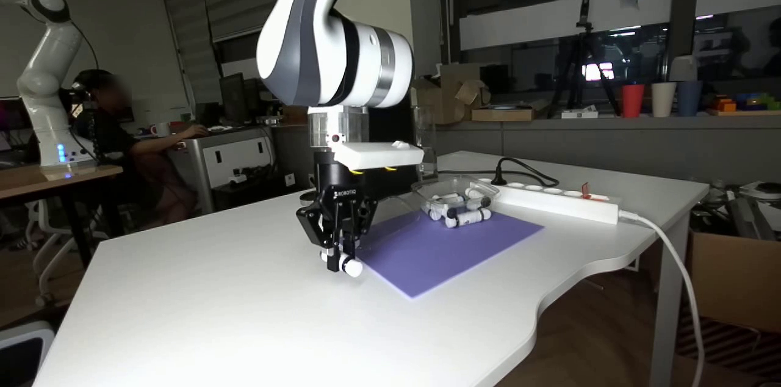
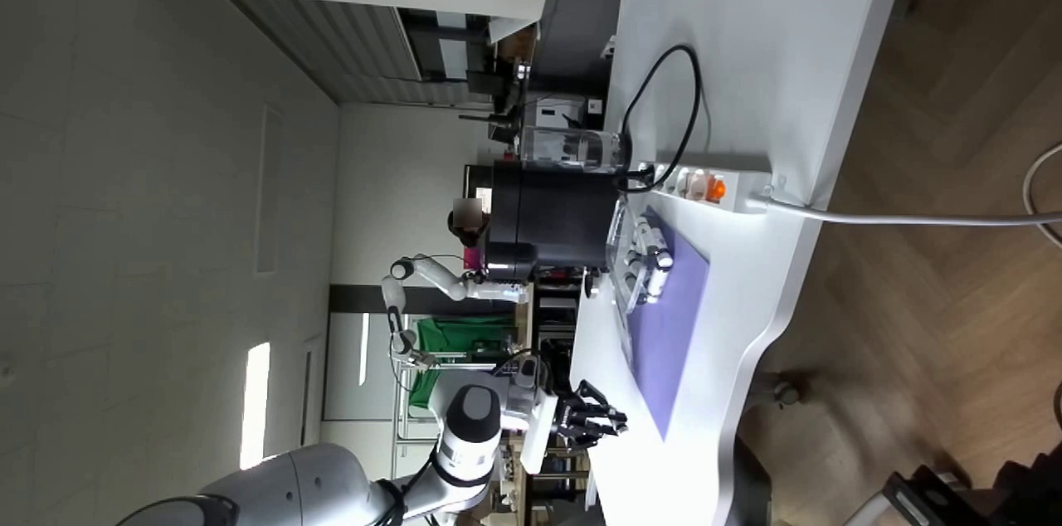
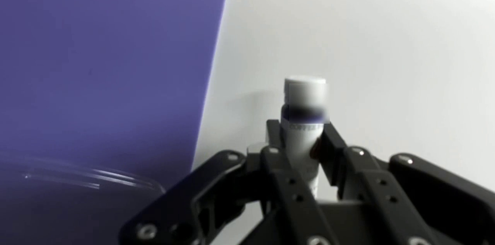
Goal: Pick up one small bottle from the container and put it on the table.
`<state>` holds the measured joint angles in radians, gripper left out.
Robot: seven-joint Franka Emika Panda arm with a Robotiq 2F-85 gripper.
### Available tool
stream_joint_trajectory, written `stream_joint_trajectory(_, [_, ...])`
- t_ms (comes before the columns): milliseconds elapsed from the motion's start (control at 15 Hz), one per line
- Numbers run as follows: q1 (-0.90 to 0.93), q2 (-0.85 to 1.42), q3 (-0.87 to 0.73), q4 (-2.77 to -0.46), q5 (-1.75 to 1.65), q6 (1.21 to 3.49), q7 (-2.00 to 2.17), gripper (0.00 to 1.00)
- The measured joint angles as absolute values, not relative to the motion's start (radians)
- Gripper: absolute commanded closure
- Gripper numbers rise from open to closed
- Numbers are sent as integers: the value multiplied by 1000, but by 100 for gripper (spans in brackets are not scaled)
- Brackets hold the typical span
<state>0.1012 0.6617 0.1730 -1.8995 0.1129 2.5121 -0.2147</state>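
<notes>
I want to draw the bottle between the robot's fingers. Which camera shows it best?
The wrist view: the bottle looks big there, though the gripper hides part. In an exterior view, its tiny white ends stick out. In an exterior view, I see the fingers but can't make it out.

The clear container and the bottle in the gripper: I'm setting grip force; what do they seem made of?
The container looks like thin, glossy plastic: see-through, with edges catching light. The bottle has a smooth-looking white cap, probably plastic; lettering suggests a printed wrap around a body that could be plastic or glass.
</notes>
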Motion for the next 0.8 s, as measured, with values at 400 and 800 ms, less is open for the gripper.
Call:
stream_joint_trajectory(400, [119,666,141,-1937,143,2636,-87,93])
stream_joint_trajectory(800, [168,685,81,-1938,92,2633,-7,41])
